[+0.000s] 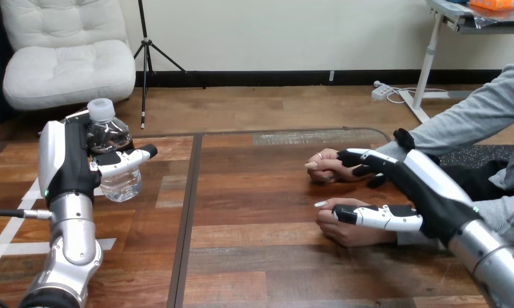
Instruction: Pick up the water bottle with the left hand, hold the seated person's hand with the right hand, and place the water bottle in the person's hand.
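Water bottle (113, 154) is up at the left side of the bench (273, 269), standing upright in the left robot hand (67, 163). It's a clear bottle with a whitish cap on top. The thumb is wrapped across the front of it and the palm sits against its left side, so that's a proper grip. Honestly can't tell if the bottom of the bottle is touching the wood or hanging just above it.

Over on the right, the person has both hands resting on the bench, one nearer the far edge (326, 165) and one closer to the robot (347, 230), just beside each other. The right robot hand (434, 199) reaches in from the lower right and is held above them. Its fingers (363, 156) are stretched out pretty straight and end by the wrist of the farther hand, while its thumb (382, 217) is above the nearer hand. Not touching, and I don't see anything curled round either hand.

Bottle and the person's hands are well apart, with bare wood between them.
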Motion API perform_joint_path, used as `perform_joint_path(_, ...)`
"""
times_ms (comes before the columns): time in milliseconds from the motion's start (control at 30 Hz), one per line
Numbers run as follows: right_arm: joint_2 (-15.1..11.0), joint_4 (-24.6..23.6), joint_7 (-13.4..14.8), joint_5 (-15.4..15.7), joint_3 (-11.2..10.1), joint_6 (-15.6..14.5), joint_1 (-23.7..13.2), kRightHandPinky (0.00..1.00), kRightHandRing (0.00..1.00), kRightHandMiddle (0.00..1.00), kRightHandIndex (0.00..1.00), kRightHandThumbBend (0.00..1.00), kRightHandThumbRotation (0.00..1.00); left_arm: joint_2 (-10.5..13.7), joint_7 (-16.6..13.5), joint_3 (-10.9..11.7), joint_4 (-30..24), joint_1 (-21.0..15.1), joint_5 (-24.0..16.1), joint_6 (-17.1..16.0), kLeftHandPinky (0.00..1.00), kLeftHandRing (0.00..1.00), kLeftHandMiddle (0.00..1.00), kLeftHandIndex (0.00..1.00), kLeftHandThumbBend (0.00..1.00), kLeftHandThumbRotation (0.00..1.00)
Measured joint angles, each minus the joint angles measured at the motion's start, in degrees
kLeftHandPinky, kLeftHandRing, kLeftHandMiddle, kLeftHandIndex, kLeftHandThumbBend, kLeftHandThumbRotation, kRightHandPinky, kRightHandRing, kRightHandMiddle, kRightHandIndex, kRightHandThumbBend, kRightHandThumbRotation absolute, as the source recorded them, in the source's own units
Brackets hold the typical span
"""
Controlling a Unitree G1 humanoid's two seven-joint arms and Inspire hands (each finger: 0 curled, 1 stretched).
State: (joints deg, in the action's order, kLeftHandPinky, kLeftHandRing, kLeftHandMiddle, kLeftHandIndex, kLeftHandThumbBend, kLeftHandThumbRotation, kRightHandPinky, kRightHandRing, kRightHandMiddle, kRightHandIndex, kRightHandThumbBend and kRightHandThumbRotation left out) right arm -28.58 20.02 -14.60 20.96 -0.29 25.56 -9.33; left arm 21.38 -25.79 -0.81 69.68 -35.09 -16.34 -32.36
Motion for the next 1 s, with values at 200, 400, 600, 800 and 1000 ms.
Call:
perform_joint_path(200, -1.99, 3.44, 0.59, 2.27, 0.48, 0.99, -2.79, 0.71, 0.81, 0.84, 0.84, 0.95, 0.57, -0.01, 0.51, 0.09, -0.05, 0.01, 0.38, 0.0, 0.37, 0.42, 0.45, 0.45, 0.77, 0.0)
perform_joint_path(400, -3.54, 6.77, 0.73, 3.85, 1.33, 1.34, -5.73, 0.71, 0.82, 0.84, 0.84, 0.94, 0.53, -0.01, 0.92, 0.2, -0.09, 0.01, 0.59, 0.0, 0.36, 0.41, 0.45, 0.44, 0.77, 0.0)
perform_joint_path(600, -4.79, 10.96, 2.09, 5.43, 2.75, 2.96, -8.5, 0.7, 0.81, 0.83, 0.83, 0.95, 0.5, -0.03, 1.03, 0.25, -0.15, 0.01, 0.64, -0.03, 0.36, 0.41, 0.44, 0.44, 0.77, 0.0)
perform_joint_path(800, -5.85, 16.08, 3.85, 6.92, 4.31, 5.58, -11.17, 0.68, 0.79, 0.83, 0.83, 0.95, 0.5, -0.03, 1.07, 0.31, -0.22, 0.04, 0.76, -0.08, 0.36, 0.41, 0.44, 0.44, 0.77, 0.0)
perform_joint_path(1000, -6.35, 20.51, 5.07, 7.38, 5.36, 6.96, -13.27, 0.68, 0.79, 0.83, 0.83, 0.96, 0.51, -0.04, 1.31, 0.47, -0.24, 0.05, 1.07, -0.13, 0.36, 0.41, 0.45, 0.44, 0.76, 0.0)
